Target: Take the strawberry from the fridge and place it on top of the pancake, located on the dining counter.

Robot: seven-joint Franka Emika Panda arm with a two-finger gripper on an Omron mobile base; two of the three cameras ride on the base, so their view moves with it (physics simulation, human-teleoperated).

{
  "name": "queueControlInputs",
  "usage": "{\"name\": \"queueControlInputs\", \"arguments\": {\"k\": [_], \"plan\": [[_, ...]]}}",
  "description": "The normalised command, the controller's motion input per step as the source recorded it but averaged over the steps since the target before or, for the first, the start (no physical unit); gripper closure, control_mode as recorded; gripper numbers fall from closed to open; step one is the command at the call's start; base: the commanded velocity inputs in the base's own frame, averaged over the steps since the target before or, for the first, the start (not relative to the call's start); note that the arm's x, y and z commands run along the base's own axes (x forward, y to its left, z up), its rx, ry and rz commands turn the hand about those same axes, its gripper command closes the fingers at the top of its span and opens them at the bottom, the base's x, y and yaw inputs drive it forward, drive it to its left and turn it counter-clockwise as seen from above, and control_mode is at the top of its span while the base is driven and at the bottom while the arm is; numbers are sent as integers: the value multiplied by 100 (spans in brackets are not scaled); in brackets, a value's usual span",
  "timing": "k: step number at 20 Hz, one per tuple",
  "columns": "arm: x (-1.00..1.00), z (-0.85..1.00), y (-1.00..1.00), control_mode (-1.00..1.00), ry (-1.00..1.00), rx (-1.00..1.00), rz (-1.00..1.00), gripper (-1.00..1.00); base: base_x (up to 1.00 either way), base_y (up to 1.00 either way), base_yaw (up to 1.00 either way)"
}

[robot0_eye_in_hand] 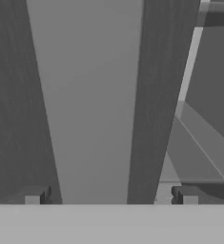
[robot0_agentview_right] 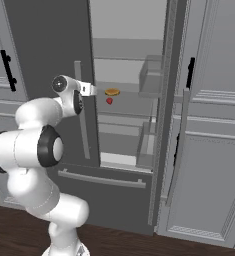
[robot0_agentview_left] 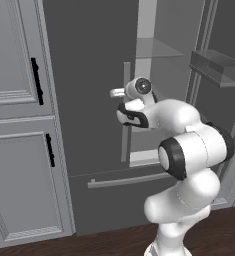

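The fridge [robot0_agentview_left: 89,75] [robot0_agentview_right: 49,40] is tall and dark grey, with its left door shut and its right door swung open. On a pale inner shelf lies the tiny red strawberry [robot0_agentview_right: 109,100]. My gripper [robot0_agentview_left: 115,93] [robot0_agentview_right: 92,90] [robot0_eye_in_hand: 111,198] is open and empty, up against the left door's vertical handle [robot0_agentview_left: 125,115] [robot0_agentview_right: 82,120] [robot0_eye_in_hand: 89,95]. In the hand view the handle runs as a broad light band between the two tips. The strawberry is a short way right of and beyond the hand. The pancake is in view; the dining counter is out of view.
A flat orange-tan round food [robot0_agentview_right: 112,92] sits just above the strawberry. The open right door [robot0_agentview_right: 165,125] carries bins [robot0_agentview_left: 216,67] [robot0_agentview_right: 151,75]. Light grey cabinets [robot0_agentview_left: 19,125] [robot0_agentview_right: 214,125] flank the fridge. Below are the bottom drawer [robot0_agentview_left: 114,195] and the dark wood floor [robot0_agentview_right: 139,242].
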Motion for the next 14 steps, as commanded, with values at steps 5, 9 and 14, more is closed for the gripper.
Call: {"name": "queueControlInputs", "arguments": {"k": [5, 9, 14], "plan": [[11, 0, 0, -100, 0, 0, 0, 100, 0, 0, 0], [-13, 0, 1, -100, 0, 0, -6, 100, 0, 0, 0], [-78, 0, 42, -100, 0, 0, -27, 100, 0, 0, 0]]}}
